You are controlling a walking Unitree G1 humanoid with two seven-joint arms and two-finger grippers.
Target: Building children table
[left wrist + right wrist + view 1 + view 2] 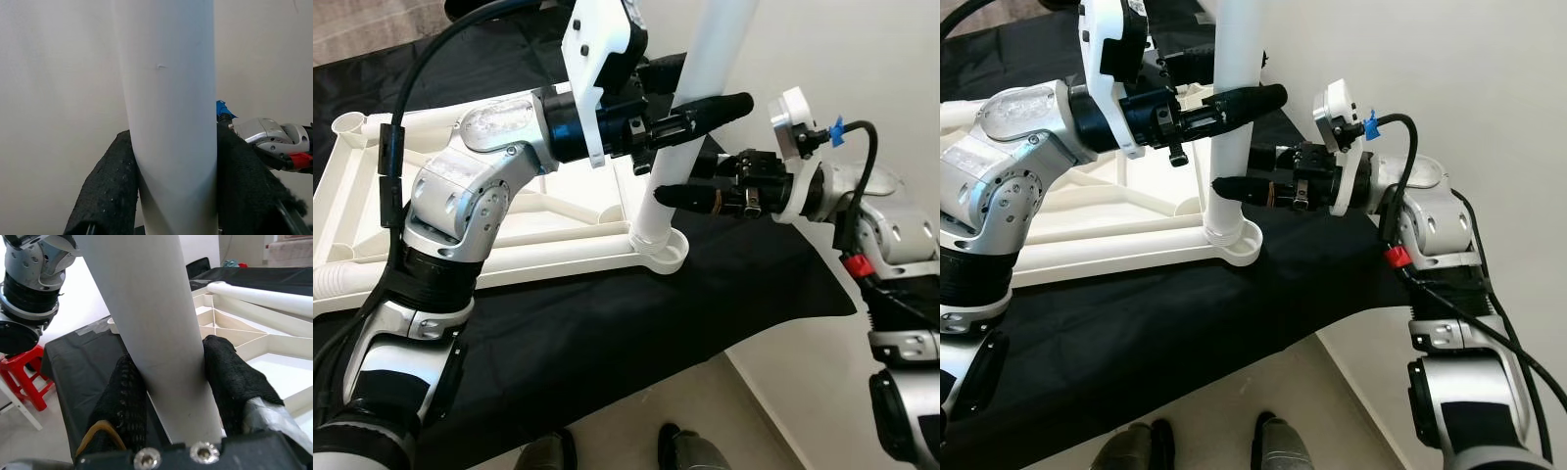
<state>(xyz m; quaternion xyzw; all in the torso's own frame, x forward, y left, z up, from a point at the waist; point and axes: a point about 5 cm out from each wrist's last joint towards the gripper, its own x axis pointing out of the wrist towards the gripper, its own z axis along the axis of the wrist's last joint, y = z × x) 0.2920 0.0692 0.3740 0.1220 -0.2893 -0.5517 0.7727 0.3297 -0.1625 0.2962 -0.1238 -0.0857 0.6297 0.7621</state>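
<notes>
Gripping the white table leg — left gripper clamped high, right gripper clamped lower

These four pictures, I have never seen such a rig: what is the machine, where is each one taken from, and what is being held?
It is a humanoid robot with two silver arms. The top two pictures come from cameras in its head, looking down; the bottom two come from cameras on its wrists, looking along each tool's black fingers.

On the black cloth lies an upside-down white plastic table top with ribbed underside. A white round table leg stands in its corner socket. The left tool grips the leg higher up, the right tool lower down, fingers on both sides. A second white leg lies across the frame.
</notes>
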